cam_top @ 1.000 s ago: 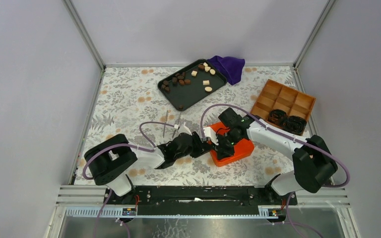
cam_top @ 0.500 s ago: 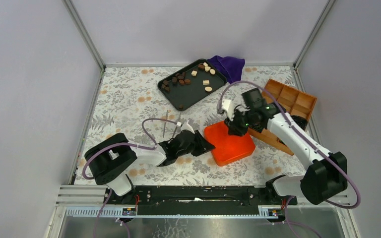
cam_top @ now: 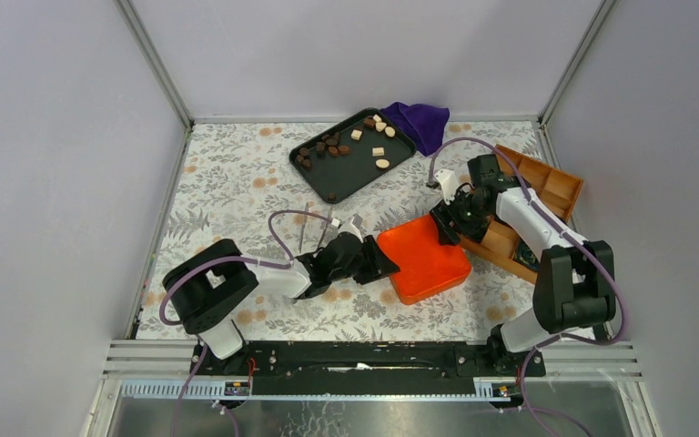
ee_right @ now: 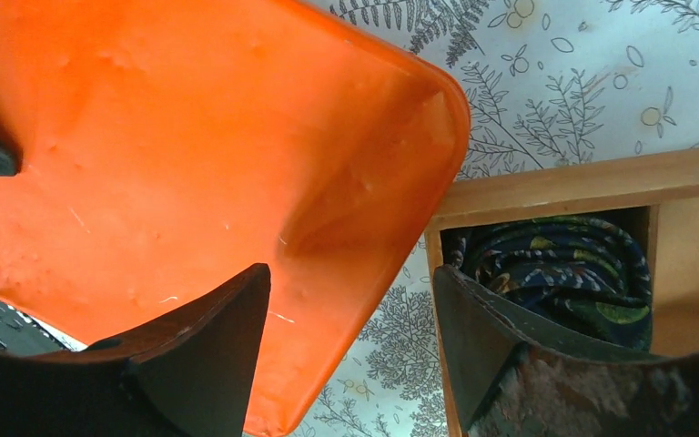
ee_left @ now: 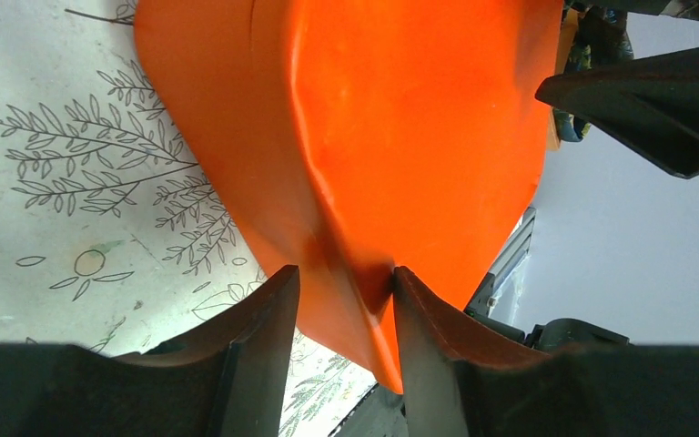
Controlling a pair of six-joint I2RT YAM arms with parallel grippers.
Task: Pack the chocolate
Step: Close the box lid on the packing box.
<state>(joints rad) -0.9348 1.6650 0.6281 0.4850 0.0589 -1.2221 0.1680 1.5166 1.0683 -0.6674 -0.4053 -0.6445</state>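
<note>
The chocolate (cam_top: 332, 146) lay on the dark tray (cam_top: 357, 178) at upper centre, well up-frame of the left pincer (cam_top: 390, 267), clamped on the orange box (cam_top: 428, 262), and the wide-open, empty right pincer (cam_top: 442, 228)

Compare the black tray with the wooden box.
The black tray is one open surface; the wooden box is split into compartments. The tray holds loose chocolate pieces; the box holds a dark patterned roll. Both lie skewed on the floral table.
</note>
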